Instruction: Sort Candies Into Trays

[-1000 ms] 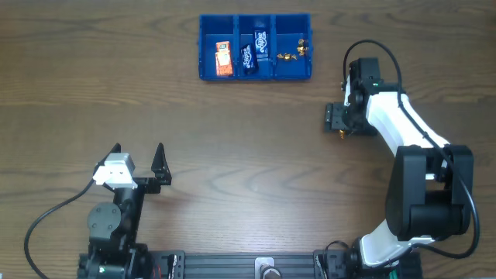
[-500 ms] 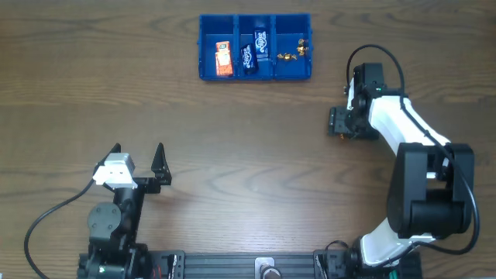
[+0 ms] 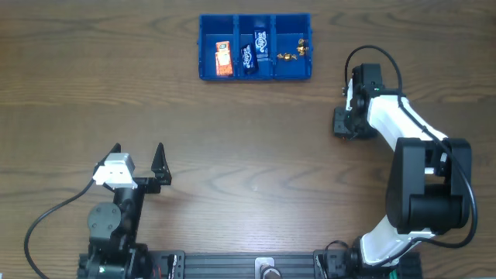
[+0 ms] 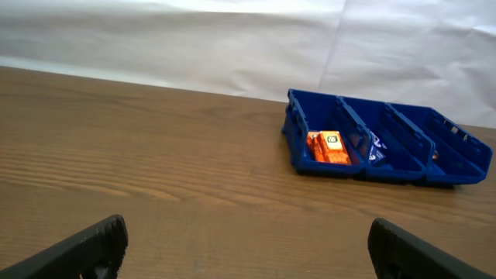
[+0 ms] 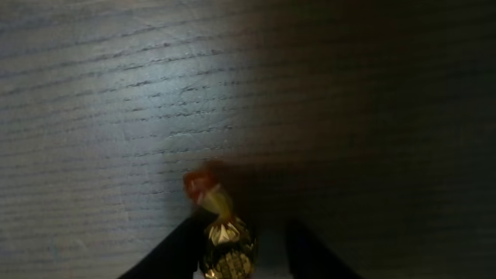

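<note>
A blue three-compartment tray point(image 3: 256, 17) lies at the far middle of the table. Its left bin holds an orange candy point(image 3: 224, 58), the middle bin blue-wrapped candies point(image 3: 254, 48), the right bin gold candies point(image 3: 293, 53). My right gripper point(image 3: 341, 124) hangs to the right of the tray and nearer to me. It is closing on a gold-wrapped candy point(image 5: 226, 248) whose orange twisted end sticks out over the wood. My left gripper point(image 3: 138, 159) stands open near the front left with nothing between its fingers, facing the tray point(image 4: 387, 174) and the orange candy point(image 4: 327, 147).
Bare brown wood table point(image 3: 232, 155) spreads between the two arms and the tray. A white backdrop point(image 4: 232, 39) rises behind the table's far edge.
My right gripper has lowered slightly and begun closing on the gold candy, and its wrist has turned a little. The left arm has not moved.
</note>
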